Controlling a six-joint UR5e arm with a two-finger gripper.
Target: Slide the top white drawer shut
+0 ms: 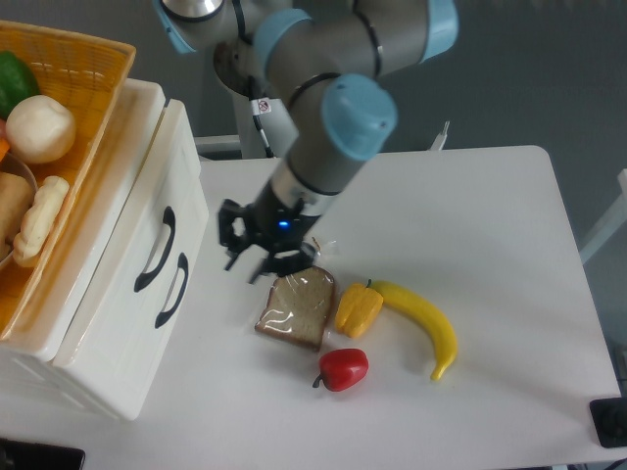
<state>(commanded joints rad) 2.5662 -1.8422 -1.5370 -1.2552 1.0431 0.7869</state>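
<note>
White surface (470, 225), grey backdrop. Top drawer (118, 245): sitting left of the fingers (247, 257), apart, seemingly near shut. Likely rigid, glossy, slippery, sliding easily; flat front beside its dark handle (155, 250) is offering the push point. Fingers are standing spread, empty.

a yellow wicker basket (93, 73) sits at the upper left, holding a pale round vegetable (39, 128), something green (14, 80) and a cream knobbly piece (37, 221) (hard to name). on the white table (470, 245) lie a wrapped slice of bread (297, 307), a yellow pepper (358, 309) just beside it, a banana (423, 323) touching the pepper, and a red pepper (343, 368) below. a lower drawer front (122, 338) carries a dark handle (172, 291).
</note>
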